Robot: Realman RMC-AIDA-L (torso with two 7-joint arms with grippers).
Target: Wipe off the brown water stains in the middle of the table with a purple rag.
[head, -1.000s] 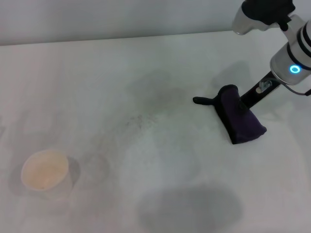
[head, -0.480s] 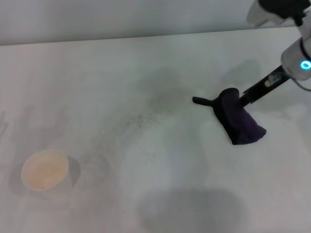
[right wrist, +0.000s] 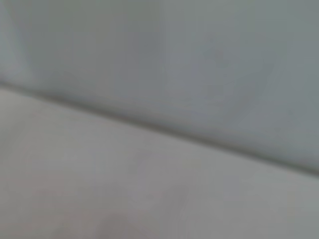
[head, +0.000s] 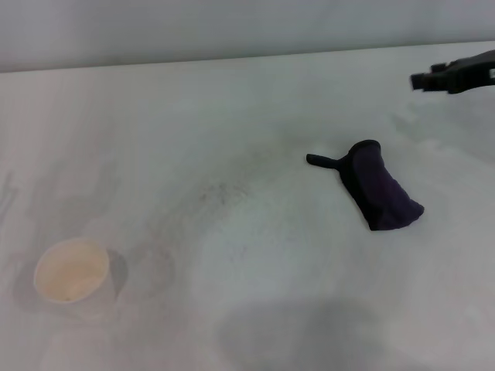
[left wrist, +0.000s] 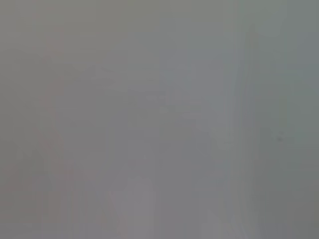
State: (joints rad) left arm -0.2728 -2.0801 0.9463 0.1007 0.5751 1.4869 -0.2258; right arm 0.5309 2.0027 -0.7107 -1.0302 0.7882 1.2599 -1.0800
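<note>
The purple rag (head: pixel 377 192) lies folded on the white table (head: pixel 232 100), right of the middle, with its thin loop tail pointing left. Nothing touches it. My right gripper (head: pixel 424 79) hangs at the far right edge of the head view, above and behind the rag and well apart from it. No brown water stains show in any view; the middle of the table carries only faint grey speckled smudges (head: pixel 219 193). The left gripper is out of view. Both wrist views give only blurred grey surfaces.
A small white cup (head: pixel 72 275) with a tan inside stands near the front left of the table. A wide grey shadow (head: pixel 302 332) falls on the front middle. The table's far edge meets a grey wall.
My right gripper has drawn back from the rag, up and to the right toward the picture's edge. The rag stays where it lay and has slumped a little.
</note>
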